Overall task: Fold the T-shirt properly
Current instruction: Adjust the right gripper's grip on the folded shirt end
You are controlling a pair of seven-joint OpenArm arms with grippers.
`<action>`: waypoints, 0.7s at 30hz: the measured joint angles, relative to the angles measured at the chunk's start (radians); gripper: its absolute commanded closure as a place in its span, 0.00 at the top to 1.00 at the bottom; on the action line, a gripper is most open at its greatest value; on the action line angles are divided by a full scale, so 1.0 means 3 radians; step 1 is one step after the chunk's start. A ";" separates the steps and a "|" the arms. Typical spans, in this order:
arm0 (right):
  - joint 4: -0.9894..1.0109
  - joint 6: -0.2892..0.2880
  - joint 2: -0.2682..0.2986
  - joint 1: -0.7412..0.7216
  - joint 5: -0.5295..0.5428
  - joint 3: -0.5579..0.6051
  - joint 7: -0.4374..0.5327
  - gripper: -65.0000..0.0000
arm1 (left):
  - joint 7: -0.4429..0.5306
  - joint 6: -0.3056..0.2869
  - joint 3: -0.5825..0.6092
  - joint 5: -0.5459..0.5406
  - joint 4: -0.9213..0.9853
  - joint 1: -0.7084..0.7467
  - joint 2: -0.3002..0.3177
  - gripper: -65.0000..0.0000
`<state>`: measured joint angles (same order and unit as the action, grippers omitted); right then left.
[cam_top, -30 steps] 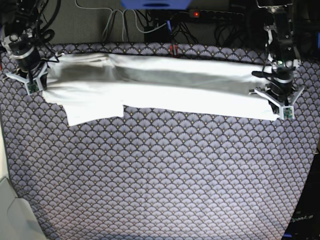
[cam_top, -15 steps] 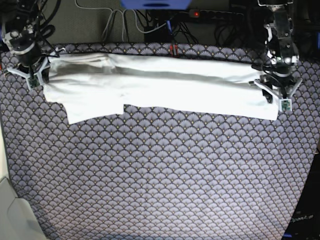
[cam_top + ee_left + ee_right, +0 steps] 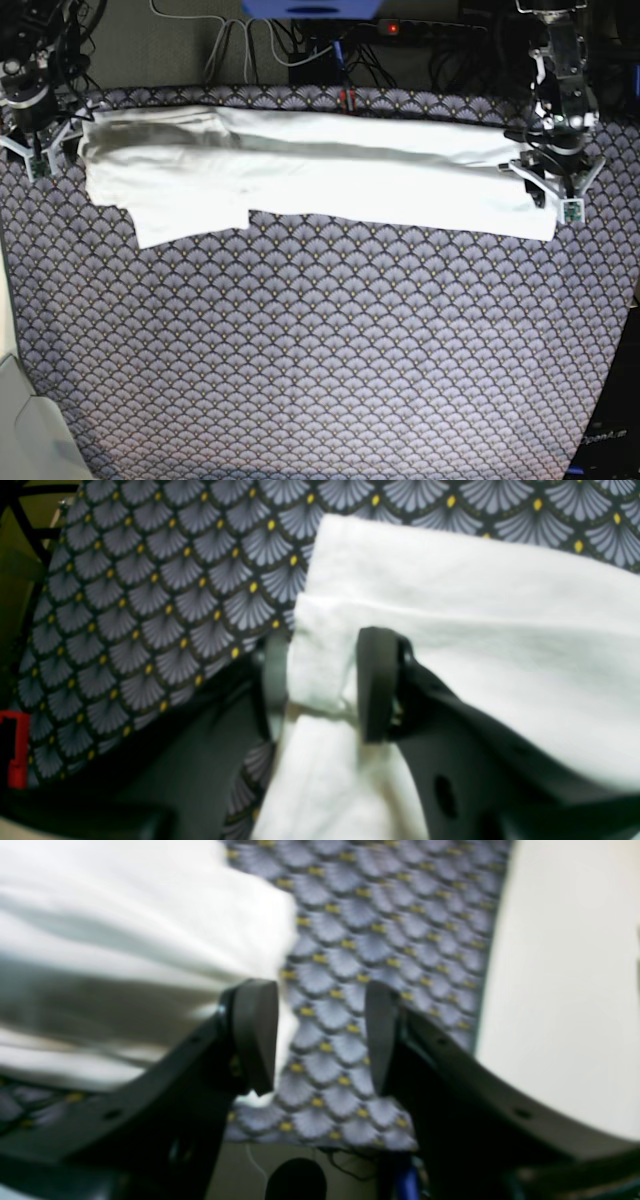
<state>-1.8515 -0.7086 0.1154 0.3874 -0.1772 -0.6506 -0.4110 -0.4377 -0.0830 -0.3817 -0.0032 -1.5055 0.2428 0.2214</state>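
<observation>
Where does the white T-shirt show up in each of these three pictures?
Base: T-shirt lies as a long band across the top.
Left wrist: fills the right side.
Right wrist: upper left.
Shared landmark: the fan-patterned cloth under it.

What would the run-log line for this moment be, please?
shirt: folded strip, flat on cloth | left gripper: open, straddling hem | right gripper: open, off shirt

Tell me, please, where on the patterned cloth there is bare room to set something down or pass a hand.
The widest free patch is the patterned cloth in front of the T-shirt, reaching to the near edge. Only a thin strip stays bare behind the shirt, bordered by cables. Both ends are crowded: the left tool sits open over the shirt's end, and the right tool stands open just off the other.
</observation>
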 measured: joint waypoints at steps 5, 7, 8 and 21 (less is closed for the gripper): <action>-0.0123 0.0006 0.0000 -0.0229 0.0017 0.0014 -0.0086 0.45 | 0.0001 0.0000 -0.0001 -0.0001 -0.0003 0.0018 0.0001 0.36; -0.0193 0.0013 0.0001 -0.0326 0.0010 0.0055 -0.0275 0.45 | -0.0001 0.0001 -0.0004 0.0000 -0.0003 0.0038 0.0001 0.36; -0.0216 0.0029 0.0009 -0.0383 -0.0006 0.0135 -0.0395 0.45 | -0.0001 0.0001 -0.0005 0.0001 -0.0001 0.0046 0.0001 0.36; 0.0165 0.0009 0.0009 -0.0874 0.0036 0.1169 -0.0872 0.45 | 0.0001 0.0003 0.0001 0.0001 -0.0003 0.0034 0.0008 0.36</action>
<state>-1.8019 -0.7059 0.1181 0.1253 -0.1665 -0.3000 -0.6727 -0.4374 -0.0822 -0.3813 -0.0029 -1.5063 0.2531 0.2237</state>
